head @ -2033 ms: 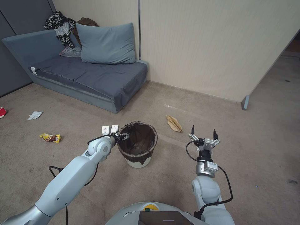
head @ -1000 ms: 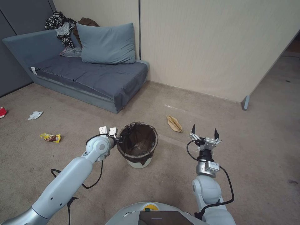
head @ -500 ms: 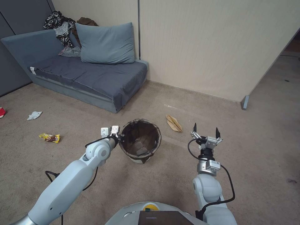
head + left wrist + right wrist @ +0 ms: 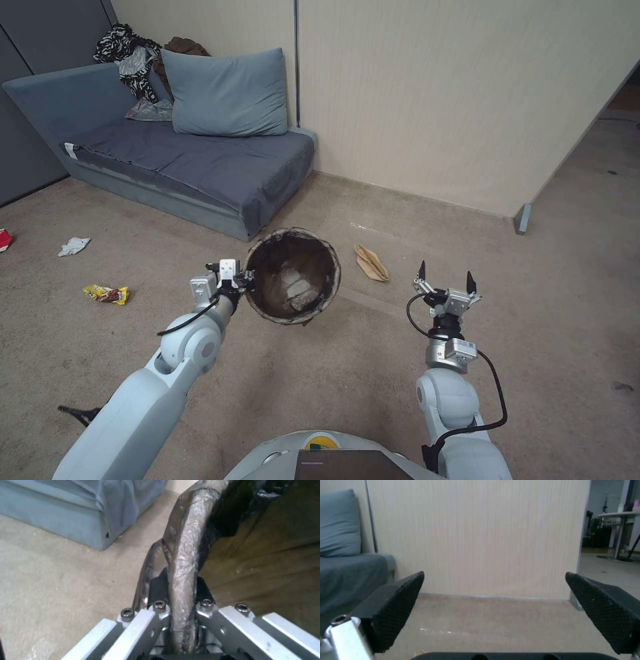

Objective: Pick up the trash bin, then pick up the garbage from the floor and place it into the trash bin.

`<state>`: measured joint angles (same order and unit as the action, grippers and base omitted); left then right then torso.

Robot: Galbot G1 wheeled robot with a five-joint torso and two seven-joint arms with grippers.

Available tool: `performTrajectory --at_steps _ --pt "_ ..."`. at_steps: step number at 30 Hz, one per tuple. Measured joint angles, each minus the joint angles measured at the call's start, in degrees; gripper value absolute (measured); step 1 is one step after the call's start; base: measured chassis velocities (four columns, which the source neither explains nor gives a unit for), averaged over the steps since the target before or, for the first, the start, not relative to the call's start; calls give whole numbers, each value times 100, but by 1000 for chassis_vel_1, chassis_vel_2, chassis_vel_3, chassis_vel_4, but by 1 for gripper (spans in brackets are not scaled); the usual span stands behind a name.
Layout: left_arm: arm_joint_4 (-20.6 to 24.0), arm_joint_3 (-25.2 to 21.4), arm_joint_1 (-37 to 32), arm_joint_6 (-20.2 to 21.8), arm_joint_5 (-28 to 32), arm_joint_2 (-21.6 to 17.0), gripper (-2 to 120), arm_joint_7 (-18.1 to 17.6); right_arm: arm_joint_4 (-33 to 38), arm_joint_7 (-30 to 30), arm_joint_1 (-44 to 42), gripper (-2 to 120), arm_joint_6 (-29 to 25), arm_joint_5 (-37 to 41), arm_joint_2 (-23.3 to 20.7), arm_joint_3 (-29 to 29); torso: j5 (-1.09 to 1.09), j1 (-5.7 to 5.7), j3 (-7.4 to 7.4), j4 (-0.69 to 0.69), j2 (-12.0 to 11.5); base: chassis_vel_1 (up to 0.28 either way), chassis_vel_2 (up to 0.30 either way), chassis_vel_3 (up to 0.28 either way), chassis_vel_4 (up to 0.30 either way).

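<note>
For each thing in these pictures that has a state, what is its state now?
trash bin: lifted, tilted, mouth toward the camera, bag liner over its rim.
left gripper: shut on the bin's rim.
right gripper: open, holding nothing, above the floor.
brown paper bag: lying flat on the floor.
snack wrapper: on the floor.
white tissue: crumpled, on the floor.

Left gripper (image 4: 181, 597): clamped on the liner-wrapped rim.
Trash bin (image 4: 186, 555): rim seen edge-on, dark liner interior alongside.
Floor (image 4: 60, 575): beige carpet seen beneath.
Sofa (image 4: 86, 510): blue-grey base seen beyond.
</note>
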<state>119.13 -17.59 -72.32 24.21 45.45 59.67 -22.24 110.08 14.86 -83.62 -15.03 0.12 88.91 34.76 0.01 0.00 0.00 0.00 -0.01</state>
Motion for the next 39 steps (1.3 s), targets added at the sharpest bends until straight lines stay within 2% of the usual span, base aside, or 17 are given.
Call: performTrajectory --at_steps 3,6,9,10,13,23,39 --pt "94 -78 -285 -190 -153 112 0 53 0 11 12 100 23 1 -10 12 -1 0 0 2 0 0 0 0 0" --pt "52 -226 -719 -599 -828 377 0 230 -9 30 43 100 57 2 -18 26 -1 0 0 0 0 0 0 0 0" --pt "26 -248 -783 -670 -958 423 0 256 -13 34 49 100 63 2 -19 28 -1 0 0 0 0 0 0 0 0" --pt "-13 -292 -997 -823 -1254 563 0 318 -23 44 68 100 82 2 -14 27 0 0 0 2 0 0 0 0 0" --pt "2 -302 -1282 -919 -1479 741 0 382 -34 64 84 100 94 0 -14 26 0 0 0 0 0 0 0 0 0" --pt "115 -254 -1659 -1031 -1809 903 0 395 -64 92 92 100 84 -54 -51 61 0 0 0 0 0 0 0 0 0" --pt "151 -92 -1645 -1043 -1960 1064 0 369 -80 61 93 100 44 -29 -219 219 0 0 0 0 0 0 0 0 0"
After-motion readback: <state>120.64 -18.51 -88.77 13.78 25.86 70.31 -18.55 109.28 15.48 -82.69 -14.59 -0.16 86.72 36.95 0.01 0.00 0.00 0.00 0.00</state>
